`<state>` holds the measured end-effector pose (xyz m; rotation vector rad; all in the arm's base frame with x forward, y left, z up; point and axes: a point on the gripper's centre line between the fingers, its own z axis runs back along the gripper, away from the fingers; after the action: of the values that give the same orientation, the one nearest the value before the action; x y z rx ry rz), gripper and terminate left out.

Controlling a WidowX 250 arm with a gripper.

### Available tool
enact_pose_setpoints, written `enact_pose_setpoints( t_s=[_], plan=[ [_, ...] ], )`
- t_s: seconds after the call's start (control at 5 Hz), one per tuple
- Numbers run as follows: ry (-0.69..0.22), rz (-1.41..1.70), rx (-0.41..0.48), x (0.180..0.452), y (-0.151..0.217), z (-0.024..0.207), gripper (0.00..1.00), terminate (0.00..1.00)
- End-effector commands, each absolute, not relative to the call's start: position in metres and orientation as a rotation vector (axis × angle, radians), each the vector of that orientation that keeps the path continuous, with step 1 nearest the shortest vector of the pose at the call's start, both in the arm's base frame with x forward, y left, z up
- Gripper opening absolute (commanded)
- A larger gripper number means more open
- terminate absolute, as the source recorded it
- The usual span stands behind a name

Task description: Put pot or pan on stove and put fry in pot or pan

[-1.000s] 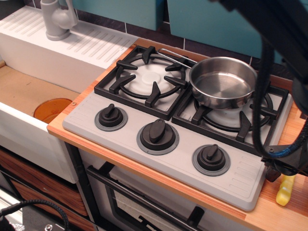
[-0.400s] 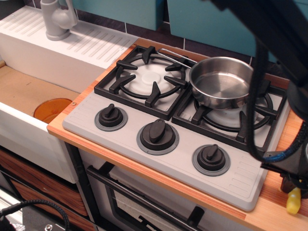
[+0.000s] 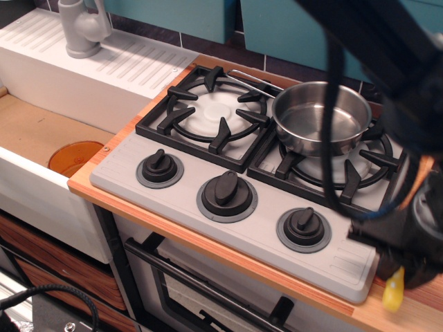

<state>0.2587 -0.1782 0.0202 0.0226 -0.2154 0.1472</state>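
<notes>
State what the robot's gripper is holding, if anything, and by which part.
The gripper appears to hold the small yellow plastic fry by its upper end; the fingers themselves are blurred, so the grip is not certain.

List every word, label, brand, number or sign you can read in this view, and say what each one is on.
None: no readable text anywhere in this view.
The stove and its three knobs carry no letters, numbers or dial marks.
The pan is plain steel, with no brand stamp visible.
The fry under the gripper is plain yellow.
The tap, sink and teal wall panels are unmarked.
</notes>
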Motion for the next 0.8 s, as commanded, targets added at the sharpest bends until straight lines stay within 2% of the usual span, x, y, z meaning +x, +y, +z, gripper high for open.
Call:
enact_pose_setpoints(
  t_s=[0.0, 0.2, 0.4, 0.6],
  plan=[
    [-0.236, 0.128, -0.02, 0.291, -0.16, 0.11, 0.0, 0.0],
    [-0.236, 0.112, -0.022, 0.308, -0.146, 0.128, 0.0, 0.0],
    [-0.277, 0.105, -0.009, 0.331, -0.123, 0.14, 0.0, 0.0],
    [-0.248, 0.074, -0.001, 0.357, -0.091, 0.147, 0.0, 0.0]
  ],
)
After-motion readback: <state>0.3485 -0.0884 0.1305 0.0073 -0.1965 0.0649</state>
